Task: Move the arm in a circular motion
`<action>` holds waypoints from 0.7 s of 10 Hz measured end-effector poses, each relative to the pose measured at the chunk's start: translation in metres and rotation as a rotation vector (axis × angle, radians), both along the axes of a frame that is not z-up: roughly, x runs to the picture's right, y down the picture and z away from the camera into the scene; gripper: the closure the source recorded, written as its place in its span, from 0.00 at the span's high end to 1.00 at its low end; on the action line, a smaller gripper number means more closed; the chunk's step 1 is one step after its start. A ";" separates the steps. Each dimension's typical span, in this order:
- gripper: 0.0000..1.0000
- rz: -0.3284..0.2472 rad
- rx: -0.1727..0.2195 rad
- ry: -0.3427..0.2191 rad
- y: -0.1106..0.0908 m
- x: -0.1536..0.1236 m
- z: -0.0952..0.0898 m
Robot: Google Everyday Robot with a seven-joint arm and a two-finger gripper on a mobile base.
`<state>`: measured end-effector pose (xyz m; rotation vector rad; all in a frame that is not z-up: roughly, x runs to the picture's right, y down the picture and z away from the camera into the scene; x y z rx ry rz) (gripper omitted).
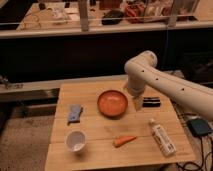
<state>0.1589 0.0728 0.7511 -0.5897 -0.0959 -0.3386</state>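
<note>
The cream-white arm [175, 90] reaches in from the right over the wooden table [90, 90]. Its bulbous elbow [141, 65] is raised above the table's far right part, and the last segment points down. The gripper [136, 104] is the narrow pale tip, hanging just right of the orange bowl [112, 103] and left of a small black object [151, 102]. It holds nothing that I can see.
On the table lie a blue cloth [75, 113] at the left, a white cup [75, 140] at the front left, a carrot [124, 141] at the front middle and a white tube [162, 137] at the front right. A cluttered shelf [115, 22] runs behind.
</note>
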 end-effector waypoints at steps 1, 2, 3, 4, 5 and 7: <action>0.80 0.009 -0.009 0.005 0.014 0.004 -0.004; 0.80 0.005 -0.015 0.002 0.026 0.002 -0.009; 0.80 -0.001 -0.019 0.000 0.046 -0.008 -0.019; 0.80 0.009 -0.019 0.007 0.061 -0.020 -0.028; 0.80 0.030 -0.016 0.028 0.073 -0.029 -0.036; 0.80 0.084 -0.007 0.059 0.092 -0.060 -0.049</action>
